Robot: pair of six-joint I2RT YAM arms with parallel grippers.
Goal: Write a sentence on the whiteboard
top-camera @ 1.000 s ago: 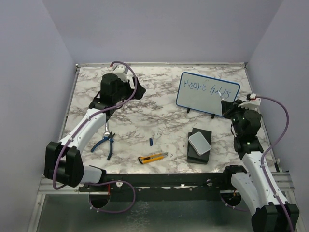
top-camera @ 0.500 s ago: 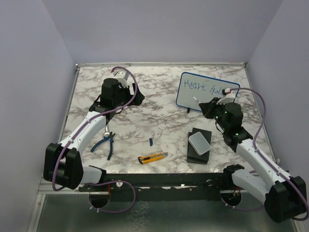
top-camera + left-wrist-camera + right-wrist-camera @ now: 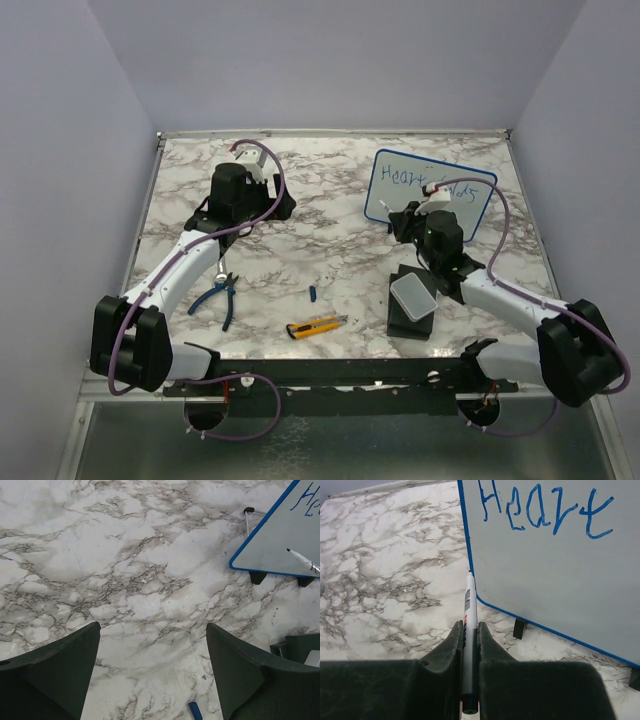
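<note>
The whiteboard (image 3: 392,203), white with a blue frame and small black feet, stands tilted at the back right. One line of the sentence (image 3: 408,178) shows in blue; its middle part is hidden behind my right arm. In the right wrist view the word "Heart" (image 3: 545,510) is on the board (image 3: 560,580). My right gripper (image 3: 403,216) is shut on a white marker (image 3: 469,605), whose tip is at the board's lower left edge. My left gripper (image 3: 284,205) is open and empty over bare table, far left of the board (image 3: 290,535).
A pale grey box (image 3: 413,297) lies on a black block (image 3: 405,322) in front of the board. A blue cap (image 3: 312,292), a yellow utility knife (image 3: 318,325) and blue-handled pliers (image 3: 218,297) lie on the near table. Walls close both sides.
My right arm has swung left with the marker, from the board's right end to its lower left edge. The left arm has barely moved.
</note>
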